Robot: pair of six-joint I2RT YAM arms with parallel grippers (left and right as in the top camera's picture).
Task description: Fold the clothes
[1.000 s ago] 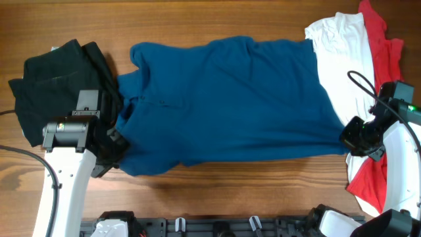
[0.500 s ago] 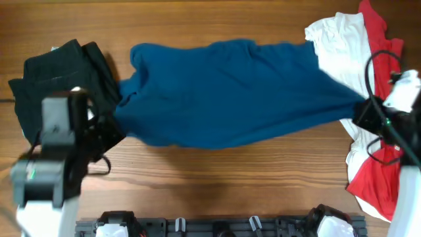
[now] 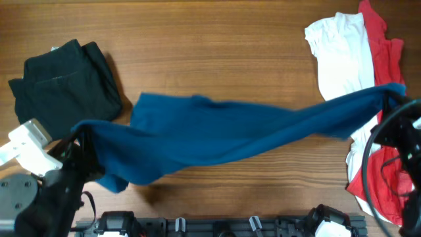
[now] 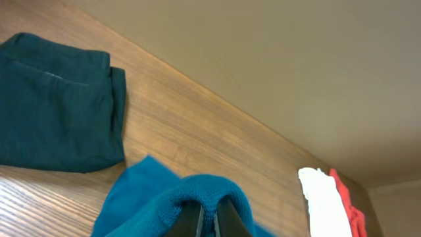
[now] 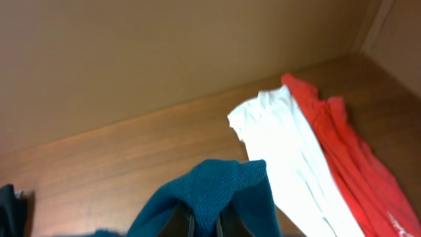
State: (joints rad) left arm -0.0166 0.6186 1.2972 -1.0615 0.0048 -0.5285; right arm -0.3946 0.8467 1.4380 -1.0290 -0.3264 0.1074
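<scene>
1. Found the blue shirt (image 3: 223,135) lifted and pulled into a long, sagging band over the table (image 3: 197,39), running from the table's left part across to its right edge.
2. Saw the left gripper (image 4: 202,218) pinched narrow on a bunched fold of the blue shirt (image 4: 197,194), with the cloth humped over the dark fingers in the left wrist view. From overhead, placed that grip (image 3: 77,139) over the table's left part, about midway front to back.
3. Saw the right gripper (image 5: 205,224) clamped down the same way on a wad of the blue shirt (image 5: 220,181), the cloth spilling over both fingers. From overhead, placed it (image 3: 395,105) at the table's right edge, holding the higher end of the band.
4. Noted the black garment (image 3: 62,82) lying folded and flat on the table's left end, behind the held left end of the shirt. Could not tell whether the two touched.
5. Noted the white garment (image 3: 342,56) spread on the table's far right part, with the red garment (image 3: 381,52) beside it toward the right edge and partly under it. Picked out both again in the right wrist view, white (image 5: 289,151) and red (image 5: 348,151) side by side.
6. Saw the shirt's right end crossing over the white garment in the overhead view.
7. Saw the shirt's lower edge drooping toward the table's front, with a shadow on the wood beneath it. Could not tell whether any cloth rested on the table there.
</scene>
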